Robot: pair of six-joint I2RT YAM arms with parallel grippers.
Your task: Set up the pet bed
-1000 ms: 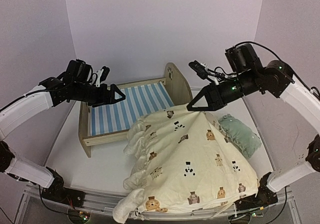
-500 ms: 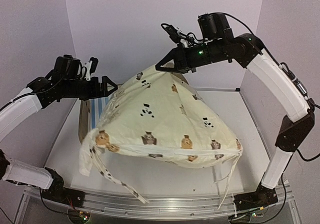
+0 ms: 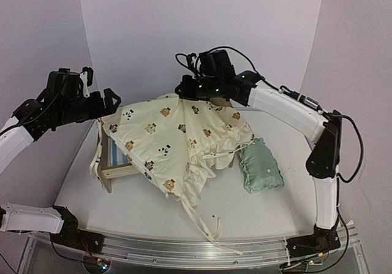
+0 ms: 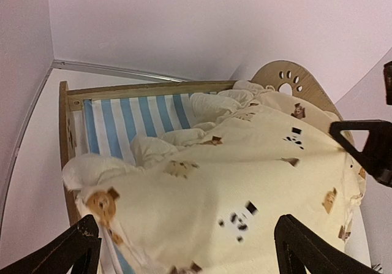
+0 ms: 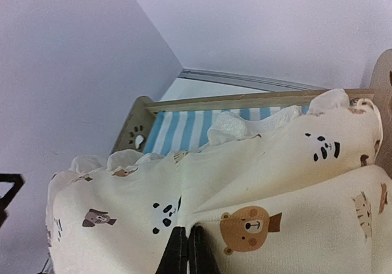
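Light-wood pet bed with an arched, paw-cutout headboard sat back-left on the white table. Its blue-white striped base was mostly under a soft, rumpled cream bear-print cushion, thin ties dangling. Right gripper jaws were pressed together, pinching cushion fabric at its raised peak. Left gripper jaws were spread wide over the cushion, gripping nothing. Puffy mint pillow lay just right of the cushion.

Both arms white-shelled w/ black joints & wrists: left arm, right arm. Thin black cables loop off right arm, green LEDs nr wrist; left gripper has black wedge fingers
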